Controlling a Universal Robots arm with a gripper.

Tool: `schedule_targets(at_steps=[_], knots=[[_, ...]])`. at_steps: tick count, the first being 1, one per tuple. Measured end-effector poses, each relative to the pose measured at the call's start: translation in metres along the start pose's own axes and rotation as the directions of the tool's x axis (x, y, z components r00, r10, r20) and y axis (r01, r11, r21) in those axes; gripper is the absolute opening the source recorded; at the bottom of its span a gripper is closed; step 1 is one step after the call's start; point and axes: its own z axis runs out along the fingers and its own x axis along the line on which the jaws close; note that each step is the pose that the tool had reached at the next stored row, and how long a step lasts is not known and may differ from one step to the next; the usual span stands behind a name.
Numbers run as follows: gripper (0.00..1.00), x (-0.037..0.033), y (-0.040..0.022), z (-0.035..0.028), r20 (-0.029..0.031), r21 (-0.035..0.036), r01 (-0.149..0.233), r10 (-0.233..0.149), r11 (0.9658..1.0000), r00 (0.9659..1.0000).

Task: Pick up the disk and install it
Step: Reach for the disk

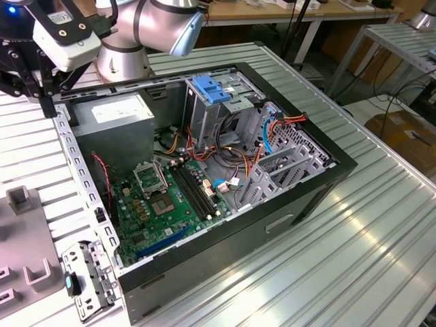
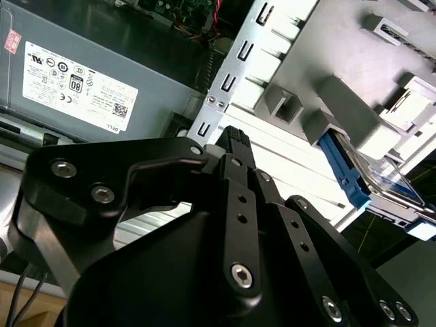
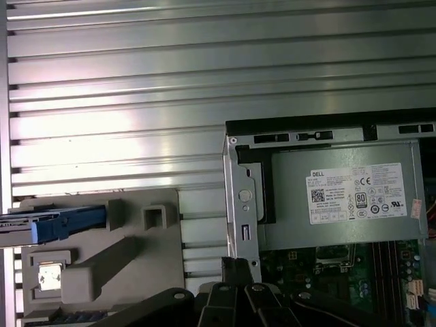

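An open computer case (image 1: 306,201) lies on its side on a ribbed metal table (image 3: 204,68). The black gripper (image 2: 235,139) hangs over the case's rim, next to the grey power supply (image 3: 286,204) (the box with the white sticker). The gripper is closed, but it does not hold the disk (image 2: 394,184). The disk, with its blue carrier edge, sits slotted in a grey holder (image 2: 340,95) on the table, outside the case and apart from the gripper.
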Motion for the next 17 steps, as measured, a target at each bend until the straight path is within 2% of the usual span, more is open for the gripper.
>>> schedule_targets(at_steps=[17], knots=[[0.11,0.0265,-0.0007,0.0005,-0.0008,0.0001,0.0,0.0,1.0,1.0]])
